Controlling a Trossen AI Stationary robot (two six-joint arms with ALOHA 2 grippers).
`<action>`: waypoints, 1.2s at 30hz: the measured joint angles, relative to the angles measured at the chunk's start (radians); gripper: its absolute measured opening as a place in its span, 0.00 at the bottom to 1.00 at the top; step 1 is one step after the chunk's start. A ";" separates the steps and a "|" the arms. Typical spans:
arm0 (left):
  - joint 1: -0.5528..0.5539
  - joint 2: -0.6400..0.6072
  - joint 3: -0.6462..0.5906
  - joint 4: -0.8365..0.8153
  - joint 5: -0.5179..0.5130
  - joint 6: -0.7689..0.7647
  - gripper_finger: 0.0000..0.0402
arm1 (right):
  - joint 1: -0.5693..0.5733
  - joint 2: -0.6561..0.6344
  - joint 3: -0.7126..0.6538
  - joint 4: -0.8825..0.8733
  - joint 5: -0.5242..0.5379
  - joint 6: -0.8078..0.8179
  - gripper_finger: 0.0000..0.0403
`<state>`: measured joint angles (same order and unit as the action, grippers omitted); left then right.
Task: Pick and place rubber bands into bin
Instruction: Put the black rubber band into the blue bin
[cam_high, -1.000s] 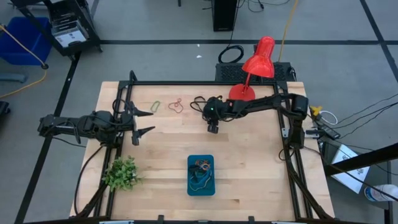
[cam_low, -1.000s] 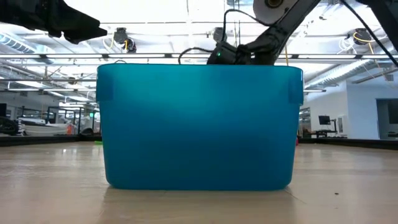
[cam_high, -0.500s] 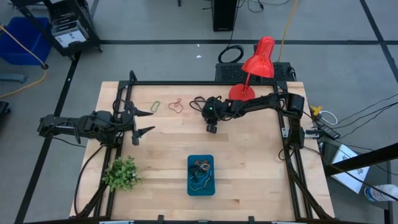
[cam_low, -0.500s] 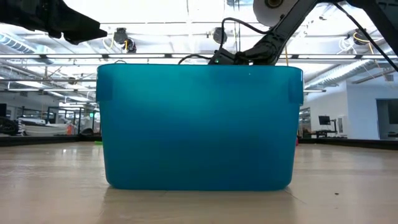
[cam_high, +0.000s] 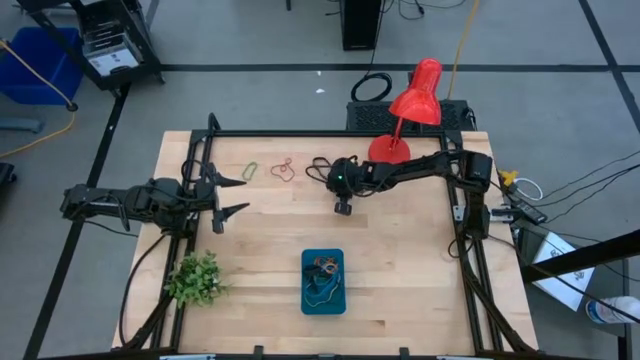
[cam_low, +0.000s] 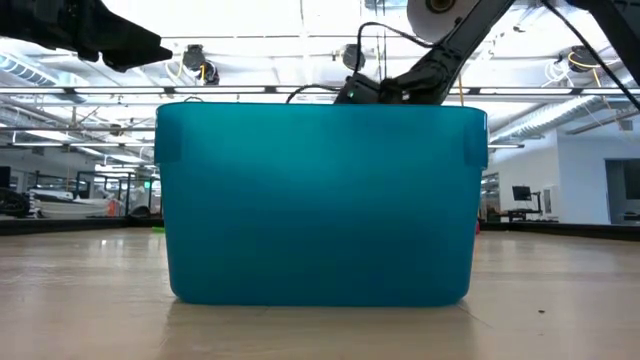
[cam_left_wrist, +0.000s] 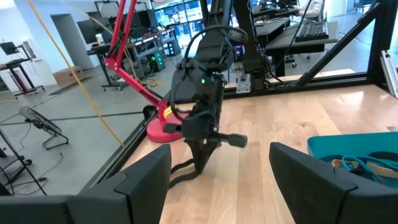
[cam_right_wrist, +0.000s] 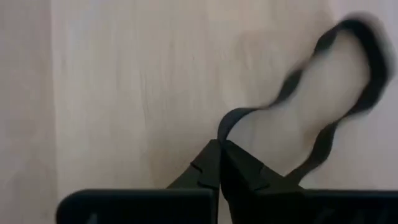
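My right gripper (cam_high: 343, 208) stands at the table's far middle, pointing down, shut on a black rubber band (cam_right_wrist: 348, 68). The left wrist view shows the same gripper (cam_left_wrist: 202, 155) with the band (cam_left_wrist: 180, 169) trailing from it. A red band (cam_high: 285, 168) and a greenish band (cam_high: 251, 170) lie flat on the wood to its left. The teal bin (cam_high: 306, 292) sits near the front edge with several bands inside. It fills the low view (cam_low: 320, 200). My left gripper (cam_high: 243, 194) hovers open at the left. My right gripper pinches the black band's strand (cam_right_wrist: 227, 127) between its two fingertips, coming from above and pointing down. The rest of the loop spreads away from the fingers, slack. In the left wrist view its free end (cam_left_wrist: 176, 171) seems to lie on the wood.
A red desk lamp (cam_high: 405, 110) stands at the far edge, right behind my right arm. A small green plant (cam_high: 196, 278) sits at the near left. A black frame runs along the table's edges. Bare wood lies between the gripper and the bin.
My right gripper has shut its fingers onto the black band. In the low view its wrist dipped and then came up a little. My left arm has kept still.
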<state>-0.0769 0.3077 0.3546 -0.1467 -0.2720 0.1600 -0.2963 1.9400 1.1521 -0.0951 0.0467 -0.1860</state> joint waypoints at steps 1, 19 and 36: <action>0.000 0.000 0.000 0.000 0.000 0.000 0.69 | 0.005 -0.015 -0.001 -0.003 0.002 0.000 0.01; 0.000 0.000 0.000 0.000 0.000 0.000 0.68 | 0.201 -0.511 0.001 0.060 0.116 0.042 0.00; 0.000 0.000 0.000 0.000 0.000 -0.008 0.69 | 0.542 -0.536 0.002 0.349 0.198 -0.003 0.00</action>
<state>-0.0769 0.3077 0.3546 -0.1467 -0.2722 0.1524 0.2457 1.4039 1.1545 0.2536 0.2443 -0.1888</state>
